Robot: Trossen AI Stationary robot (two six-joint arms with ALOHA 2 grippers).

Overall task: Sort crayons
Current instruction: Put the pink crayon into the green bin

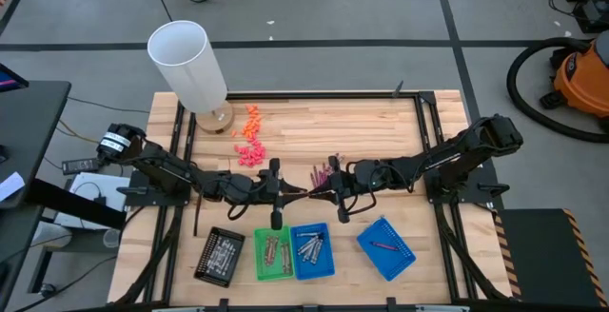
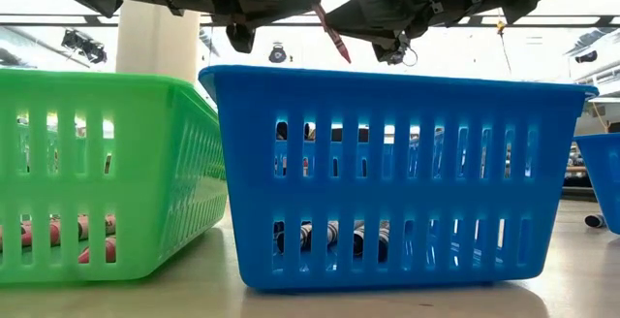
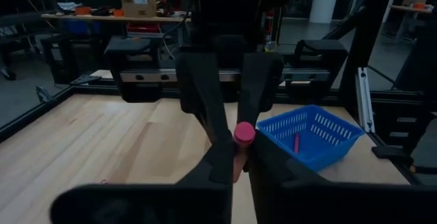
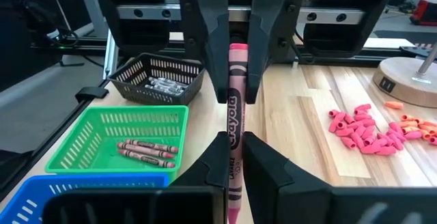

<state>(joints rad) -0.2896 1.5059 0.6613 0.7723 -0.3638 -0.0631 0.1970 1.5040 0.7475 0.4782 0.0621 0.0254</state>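
At the centre of the high view both arms met above the wooden surface (image 1: 381, 122), their tips nearly touching. The left pincer (image 3: 232, 157) was closed on a magenta-pink crayon (image 3: 244, 134), whose round end showed between the fingers at the middle of the left wrist view. The right pincer (image 4: 232, 157) was closed on the same crayon (image 4: 235, 132); in the right wrist view the stick ran lengthwise up the middle of the frame, held by both pairs of dark fingers, one near and one beyond. In the low view it hung tilted at top centre between the two dark tips, above the blue tray (image 2: 387, 177).

Four trays lay along the lower edge of the high view: one black tray (image 1: 220, 254) with silver-grey crayons, one green tray (image 1: 274, 253) with at least three red-brown crayons (image 4: 145, 149), one blue tray with several silver-grey ones, and a second blue tray (image 1: 386, 247) to the right holding one magenta crayon. A small bunch of loose crayons (image 1: 324, 173) lay beside the right pincer; their number could not be told. Chunky orange and pink bits (image 1: 250, 141) were scattered in the upper left of the surface, near a white lamp (image 1: 190, 65).

Beyond the surface lay a grey floor with an orange vacuum (image 1: 582, 76) at upper right.
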